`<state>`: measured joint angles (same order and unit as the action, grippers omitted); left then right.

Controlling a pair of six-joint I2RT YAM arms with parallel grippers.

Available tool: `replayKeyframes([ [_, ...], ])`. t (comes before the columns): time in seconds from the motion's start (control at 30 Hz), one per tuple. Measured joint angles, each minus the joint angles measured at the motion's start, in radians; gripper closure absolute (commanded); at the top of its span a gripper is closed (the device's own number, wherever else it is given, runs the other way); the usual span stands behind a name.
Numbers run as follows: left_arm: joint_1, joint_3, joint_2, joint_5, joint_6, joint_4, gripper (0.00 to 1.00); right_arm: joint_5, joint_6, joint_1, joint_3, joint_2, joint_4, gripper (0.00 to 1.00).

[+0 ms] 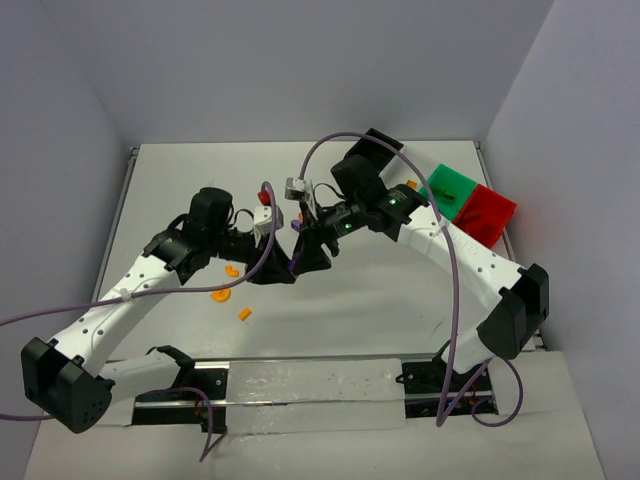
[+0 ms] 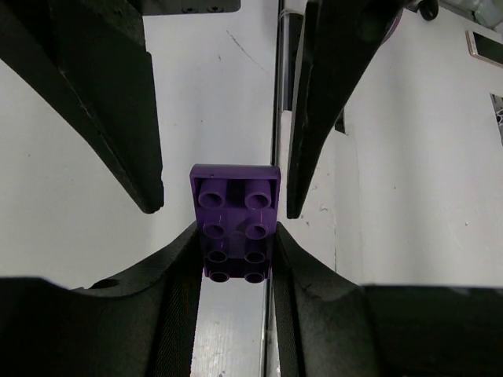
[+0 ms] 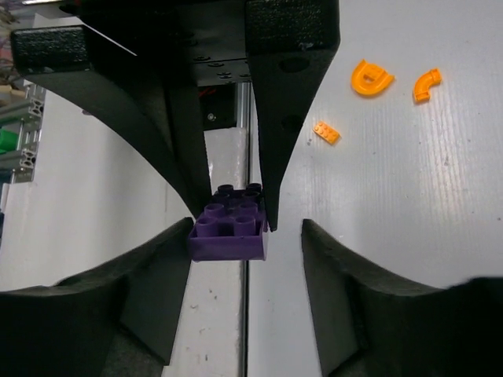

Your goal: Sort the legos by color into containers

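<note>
A purple lego [image 2: 236, 212] hangs above the table between both grippers. My left gripper [image 2: 236, 236] is shut on its near end, one finger on each long side. My right gripper [image 3: 245, 232] faces it from the other side, jaws open around the free end of the purple lego [image 3: 228, 236]: its left finger touches the brick and a gap shows on the right. In the top view the two grippers [image 1: 283, 268] [image 1: 305, 258] meet tip to tip mid-table. The green container [image 1: 450, 190] and red container [image 1: 487, 213] stand at the far right; the black container is partly hidden behind the right arm.
Orange legos [image 1: 231, 270] [image 1: 220, 294] [image 1: 244, 313] lie on the table under the left arm, and show as orange pieces [image 3: 371, 78] [image 3: 427, 84] [image 3: 326, 132] in the right wrist view. A red lego [image 1: 264, 197] lies farther back. Grey walls close in the table.
</note>
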<state>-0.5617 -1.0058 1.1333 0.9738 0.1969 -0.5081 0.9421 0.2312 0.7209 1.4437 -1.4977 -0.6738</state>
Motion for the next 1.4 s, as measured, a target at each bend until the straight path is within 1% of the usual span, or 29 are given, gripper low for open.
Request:
replayKeyframes([
  [0.03, 0.000, 0.000, 0.000, -0.002, -0.004, 0.002, 1.00, -0.003, -0.001, 0.001, 0.000, -0.003, 0.000, 0.57],
  [0.1, 0.003, 0.000, 0.001, -0.020, -0.011, 0.006, 0.98, -0.002, -0.006, 0.004, 0.001, -0.007, -0.002, 0.69],
  [0.13, 0.005, 0.001, 0.003, -0.023, -0.019, 0.004, 0.98, -0.008, 0.000, 0.006, 0.002, -0.008, 0.001, 0.77],
  [0.17, 0.007, 0.001, 0.004, -0.022, -0.028, 0.003, 0.88, -0.015, 0.007, 0.007, 0.004, -0.008, 0.002, 0.98],
  [0.23, 0.007, 0.001, 0.004, -0.025, -0.034, 0.004, 0.78, -0.018, 0.013, 0.008, 0.005, -0.008, 0.001, 1.00],
  [0.3, 0.007, 0.001, 0.004, -0.037, -0.037, 0.005, 0.51, -0.028, 0.017, 0.008, 0.008, -0.009, -0.001, 1.00],
  [0.37, 0.011, 0.001, 0.004, -0.053, -0.038, 0.007, 0.14, -0.042, 0.020, 0.004, 0.011, -0.010, -0.004, 1.00],
  [0.4, 0.016, 0.001, 0.004, -0.066, -0.045, 0.006, 0.01, -0.053, 0.022, -0.002, 0.013, -0.011, -0.009, 1.00],
  [0.5, 0.057, 0.003, 0.000, -0.117, -0.067, 0.002, 0.01, -0.072, 0.040, -0.059, 0.032, -0.019, -0.045, 1.00],
  [0.63, 0.164, 0.003, -0.008, -0.181, -0.102, -0.002, 0.01, -0.142, 0.077, -0.198, 0.076, -0.050, -0.064, 1.00],
  [0.77, 0.273, -0.001, -0.002, -0.234, -0.146, -0.012, 0.01, -0.295, 0.080, -0.329, 0.144, -0.128, -0.052, 1.00],
  [0.87, 0.304, -0.006, 0.003, -0.280, -0.195, -0.005, 0.01, -0.461, 0.060, -0.393, 0.205, -0.214, 0.006, 1.00],
  [0.97, 0.307, -0.006, 0.003, -0.321, -0.241, 0.016, 0.01, -0.623, 0.034, -0.419, 0.277, -0.301, 0.039, 1.00],
  [1.1, 0.307, -0.025, 0.012, -0.375, -0.272, 0.034, 0.01, -0.809, -0.001, -0.428, 0.470, -0.483, 0.086, 1.00],
  [1.17, 0.307, -0.048, 0.026, -0.402, -0.273, 0.037, 0.01, -0.872, -0.010, -0.431, 0.537, -0.556, 0.113, 1.00],
  [1.3, 0.308, -0.053, 0.026, -0.434, -0.273, 0.048, 0.01, -0.989, -0.011, -0.434, 0.588, -0.650, 0.148, 1.00],
  [1.4, 0.308, -0.053, 0.021, -0.445, -0.274, 0.050, 0.01, -1.043, -0.010, -0.439, 0.636, -0.724, 0.163, 0.99],
])
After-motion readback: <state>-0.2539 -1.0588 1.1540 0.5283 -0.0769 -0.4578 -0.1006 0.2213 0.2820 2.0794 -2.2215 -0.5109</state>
